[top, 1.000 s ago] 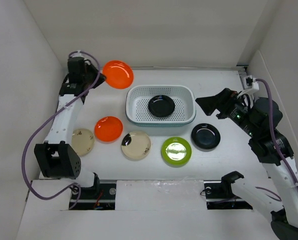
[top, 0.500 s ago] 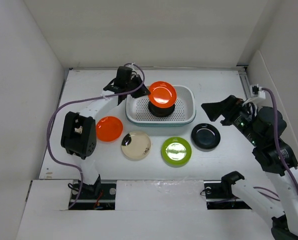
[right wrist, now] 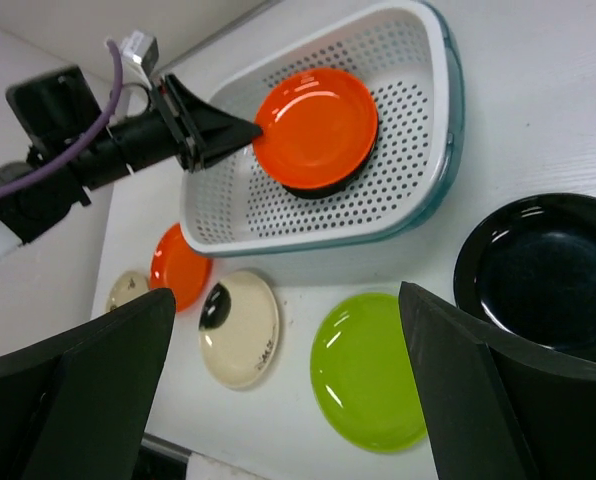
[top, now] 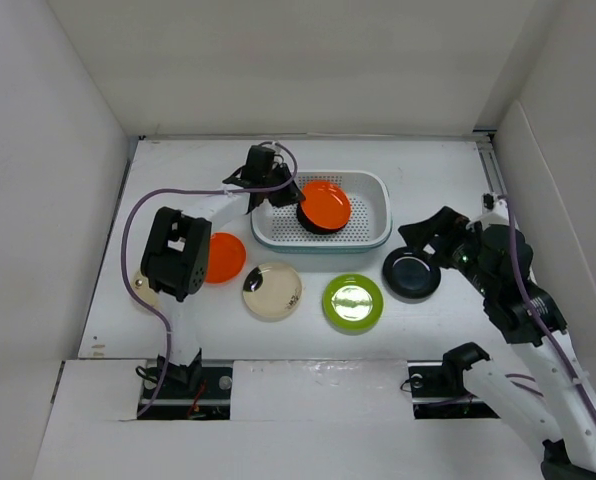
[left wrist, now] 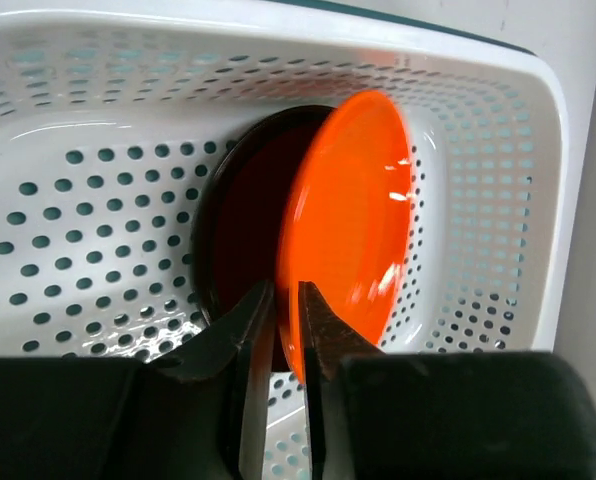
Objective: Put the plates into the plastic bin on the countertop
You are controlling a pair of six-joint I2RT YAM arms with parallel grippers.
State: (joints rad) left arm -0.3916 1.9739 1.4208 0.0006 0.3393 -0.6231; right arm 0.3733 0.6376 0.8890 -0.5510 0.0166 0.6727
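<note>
My left gripper [top: 283, 194] is shut on the rim of an orange plate [top: 326, 203], held tilted inside the plastic bin [top: 380, 186] over a black plate [left wrist: 240, 215]. In the left wrist view the fingers [left wrist: 260, 318] pinch the orange plate [left wrist: 353, 230] at its lower edge. My right gripper [top: 421, 232] is open and empty, well above a second black plate [top: 411, 273] on the countertop [top: 448, 170]. The lime green plate [top: 353, 302], a tan plate [top: 272, 290] and another orange plate [top: 222, 257] lie in front of the bin.
A second tan plate [right wrist: 128, 290] lies at the far left, mostly hidden by the left arm in the top view. White walls close in the countertop on three sides. The left arm's purple cable [top: 133, 225] loops over the left side.
The left arm swung the orange plate from the back left into the bin and lowered it over the black plate. The right gripper moved down toward the black plate on the countertop.
</note>
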